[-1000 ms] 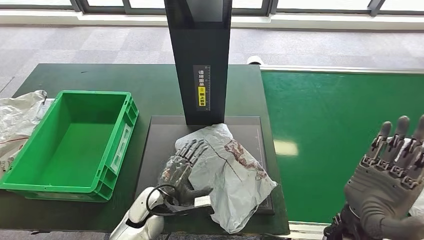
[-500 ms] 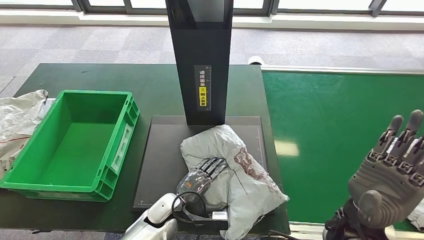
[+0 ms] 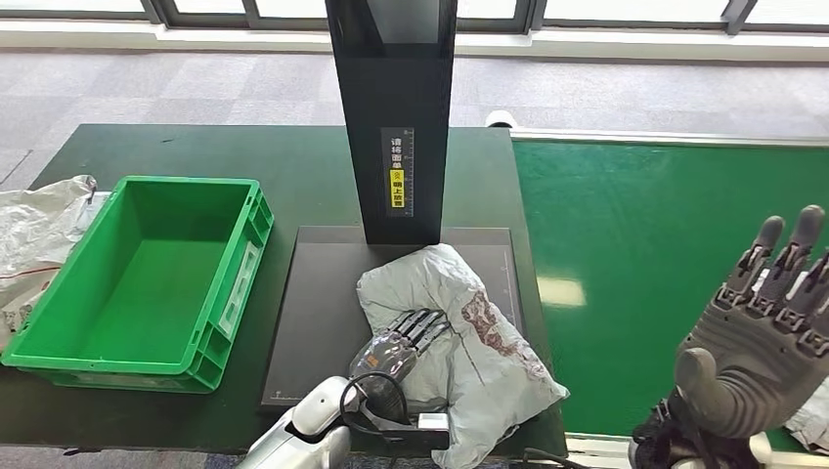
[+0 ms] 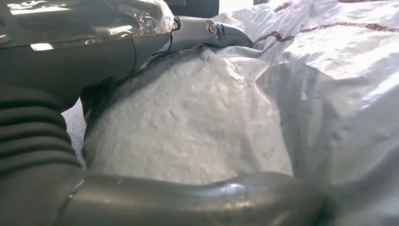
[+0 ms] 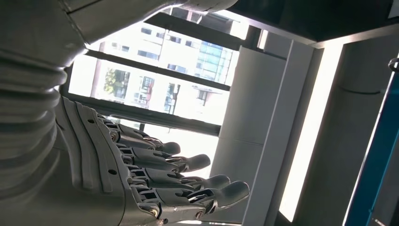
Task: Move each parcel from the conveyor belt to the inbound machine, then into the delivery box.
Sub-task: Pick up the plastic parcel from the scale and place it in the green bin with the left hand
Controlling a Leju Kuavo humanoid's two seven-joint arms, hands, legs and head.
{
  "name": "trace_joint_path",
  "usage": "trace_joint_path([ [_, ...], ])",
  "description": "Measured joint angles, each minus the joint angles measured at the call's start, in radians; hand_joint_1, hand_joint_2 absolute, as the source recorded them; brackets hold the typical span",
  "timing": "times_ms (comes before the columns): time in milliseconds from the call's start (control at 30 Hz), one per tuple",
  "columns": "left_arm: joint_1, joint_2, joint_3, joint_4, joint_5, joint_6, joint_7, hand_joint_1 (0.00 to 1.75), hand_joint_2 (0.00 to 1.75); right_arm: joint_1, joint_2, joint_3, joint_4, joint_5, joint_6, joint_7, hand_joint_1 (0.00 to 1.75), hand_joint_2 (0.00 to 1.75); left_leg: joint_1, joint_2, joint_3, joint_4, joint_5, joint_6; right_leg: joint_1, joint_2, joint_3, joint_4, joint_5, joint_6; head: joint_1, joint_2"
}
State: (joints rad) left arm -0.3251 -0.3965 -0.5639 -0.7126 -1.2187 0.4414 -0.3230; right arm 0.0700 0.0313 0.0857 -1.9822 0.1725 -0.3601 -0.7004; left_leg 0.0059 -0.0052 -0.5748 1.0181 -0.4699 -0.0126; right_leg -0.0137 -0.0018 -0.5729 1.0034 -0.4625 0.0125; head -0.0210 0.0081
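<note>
On the dark scanner plate (image 3: 313, 293), crumpled grey parcel (image 3: 469, 362) with reddish print, left hand (image 3: 396, 350) fingers gripping it, right hand (image 3: 758, 342) fingers spread, empty.

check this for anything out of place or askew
The grey parcel lies crumpled and skewed on the inbound machine's platform, one corner hanging past its front right edge. The left hand grips it. More crumpled wrapping sits outside the green box.

- A grey carpeted floor (image 3: 196, 78) is seen beyond a dark green tabletop (image 3: 244, 156).
- Window frames (image 3: 606, 15) are lined along the far wall, above a pale sill.
- Daylit buildings are framed by the windows (image 5: 155, 89) in the right wrist view.
</note>
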Motion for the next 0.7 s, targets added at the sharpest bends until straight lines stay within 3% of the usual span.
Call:
trace_joint_path([
  [267, 0.01, 0.005, -0.003, -0.026, 0.03, 0.155, -0.01, 1.75, 1.75, -0.037, 0.0, 0.0, 0.025, 0.002, 0.013, 0.0, 0.0, 1.75, 0.0, 0.0, 0.0, 0.0, 0.0, 0.001, 0.0, -0.001, 0.001, 0.0, 0.0, 0.0, 0.0, 0.0],
  [700, 0.053, 0.035, -0.003, -0.149, 0.106, 0.195, -0.066, 1.75, 1.75, -0.036, 0.0, 0.015, 0.037, -0.006, -0.005, 0.0, 0.0, 1.75, 0.0, 0.0, -0.001, 0.0, 0.0, 0.0, 0.0, -0.001, -0.001, 0.0, 0.0, 0.0, 0.0, 0.0],
])
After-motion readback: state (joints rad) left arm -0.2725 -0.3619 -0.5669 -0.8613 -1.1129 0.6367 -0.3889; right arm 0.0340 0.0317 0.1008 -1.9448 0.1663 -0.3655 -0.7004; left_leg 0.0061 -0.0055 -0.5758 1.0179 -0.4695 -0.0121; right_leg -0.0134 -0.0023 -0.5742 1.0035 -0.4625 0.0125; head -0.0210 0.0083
